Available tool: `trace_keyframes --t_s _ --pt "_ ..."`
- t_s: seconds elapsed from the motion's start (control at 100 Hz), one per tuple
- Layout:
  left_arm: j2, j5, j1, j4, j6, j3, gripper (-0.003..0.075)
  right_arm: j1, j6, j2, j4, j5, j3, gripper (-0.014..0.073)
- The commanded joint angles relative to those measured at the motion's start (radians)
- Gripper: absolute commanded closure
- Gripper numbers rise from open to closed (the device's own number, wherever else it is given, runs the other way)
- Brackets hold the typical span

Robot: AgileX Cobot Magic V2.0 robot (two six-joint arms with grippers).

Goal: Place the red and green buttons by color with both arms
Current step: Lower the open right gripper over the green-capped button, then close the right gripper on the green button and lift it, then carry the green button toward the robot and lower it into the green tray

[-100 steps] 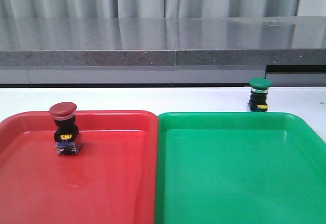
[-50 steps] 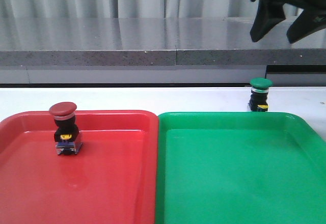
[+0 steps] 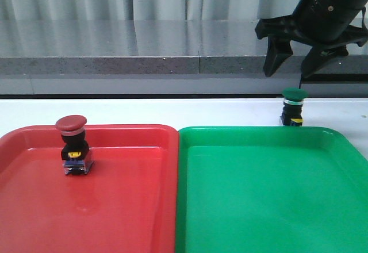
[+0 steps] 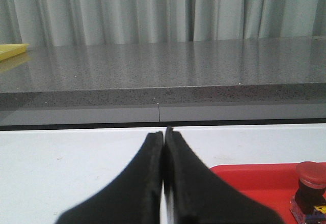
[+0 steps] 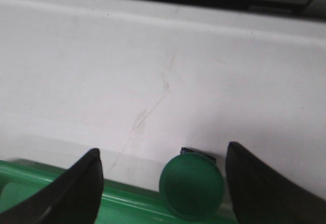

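The red button (image 3: 72, 145) stands upright in the red tray (image 3: 115, 207), near its back left; it also shows in the left wrist view (image 4: 309, 193). The green button (image 3: 293, 107) stands upright on the white table just behind the green tray (image 3: 270, 195). My right gripper (image 3: 290, 68) hangs open above the green button, a clear gap below its fingertips. In the right wrist view the green button's cap (image 5: 191, 186) lies between the open fingers (image 5: 80, 188). My left gripper (image 4: 163, 135) is shut and empty, well above the table left of the red tray; it is out of the front view.
The two trays sit side by side, touching, at the front of the white table (image 3: 201, 112). A grey stone ledge (image 3: 172, 46) runs behind the table, with curtains beyond. A yellow object (image 4: 10, 51) lies at the ledge's far left.
My right arm came into the front view from the upper right and moved down and left toward the green button. Both buttons have stayed put.
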Motion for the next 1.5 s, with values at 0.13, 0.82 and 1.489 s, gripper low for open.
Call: trace_keyframes --t_s 0.13,0.82,1.489 --pt "-0.029 -0.081 -0.008 -0.01 -0.003 0.042 0.0739 -0.036 -0.009 -0.016 -0.019 -0.035 -0.033 0.0078" --pt "-0.029 -0.081 -0.008 -0.01 -0.003 0.042 0.0739 -0.035 -0.009 0.034 -0.019 0.003 -0.044 0.0383" --pt "-0.029 -0.081 -0.008 -0.01 -0.003 0.042 0.0739 0.087 -0.008 -0.17 -0.02 0.254 -0.103 0.0382"
